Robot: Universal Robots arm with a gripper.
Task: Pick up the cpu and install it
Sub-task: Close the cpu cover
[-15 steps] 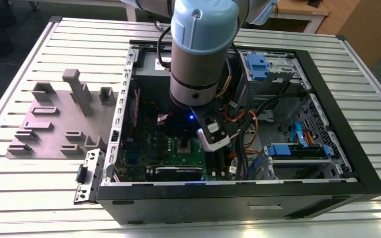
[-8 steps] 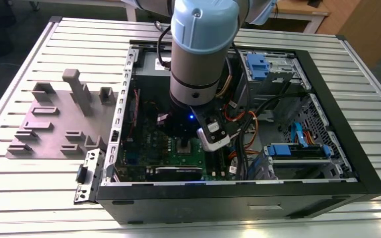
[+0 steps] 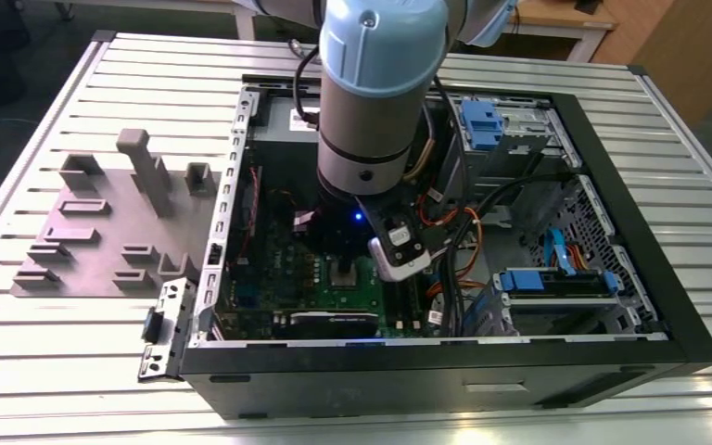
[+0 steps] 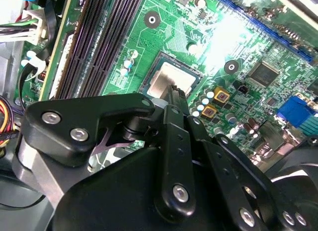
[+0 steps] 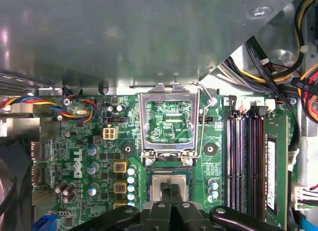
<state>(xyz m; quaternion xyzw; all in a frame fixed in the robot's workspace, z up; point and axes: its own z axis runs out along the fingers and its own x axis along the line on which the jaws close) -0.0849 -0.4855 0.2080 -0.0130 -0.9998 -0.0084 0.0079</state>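
The cpu (image 5: 160,183) (image 4: 164,78), a small silvery square chip, lies flat in its socket on the green motherboard (image 5: 99,141). In both wrist views my gripper (image 5: 171,191) (image 4: 175,93) hangs right over the chip's middle, its two black fingers pressed together with nothing between them. Whether the fingertips touch the chip's top I cannot tell. The silver hinged socket frame (image 5: 171,92) stands swung open just beyond the socket, green board showing through it. In the exterior view the arm reaches down into the open computer case (image 3: 629,185), with the gripper (image 3: 348,269) low over the board.
Black memory slots (image 5: 243,161) run beside the socket. A big grey metal box (image 5: 124,37) stands past the open frame. Cable bundles (image 5: 278,67) and blue drive bays (image 3: 554,283) crowd one side of the case. A grey parts fixture (image 3: 108,222) lies on the slatted table at the exterior view's left.
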